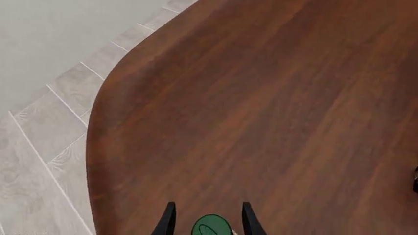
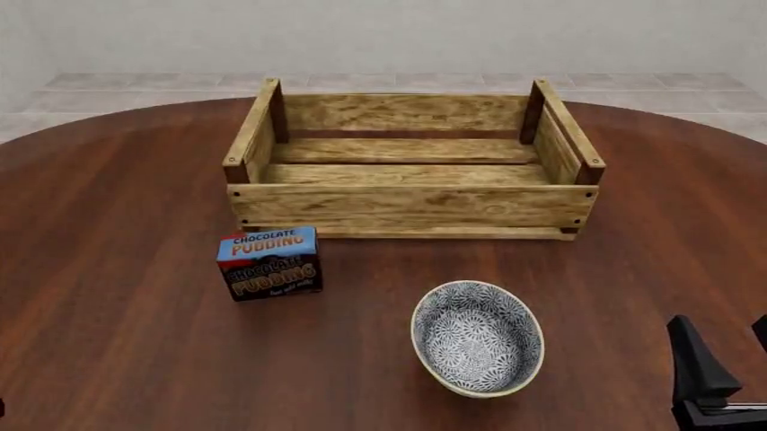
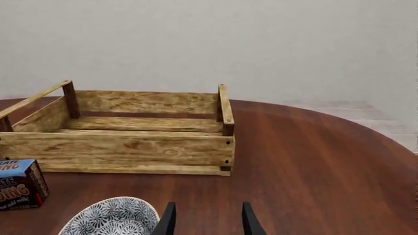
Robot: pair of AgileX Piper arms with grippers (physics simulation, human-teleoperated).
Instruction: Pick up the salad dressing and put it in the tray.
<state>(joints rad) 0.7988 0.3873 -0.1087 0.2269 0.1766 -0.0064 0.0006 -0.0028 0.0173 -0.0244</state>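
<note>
We are keeping the left gripper's (image 1: 207,220) fingers open around the dressing.

Only its green cap is showing, in the left wrist view; the fingers are not yet clamping it. It is standing on the table (image 2: 120,359), unseen from the front. The right gripper (image 3: 207,218) is idling with fingers spread, near the bowl (image 2: 477,338). Next we are needing a long carry over to the tray (image 2: 414,206).

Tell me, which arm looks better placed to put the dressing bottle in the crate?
Left. In its wrist view the salad dressing's green cap sits between the left gripper's fingers. The right gripper holds nothing, open near the bowl. The tray is still empty.
</note>
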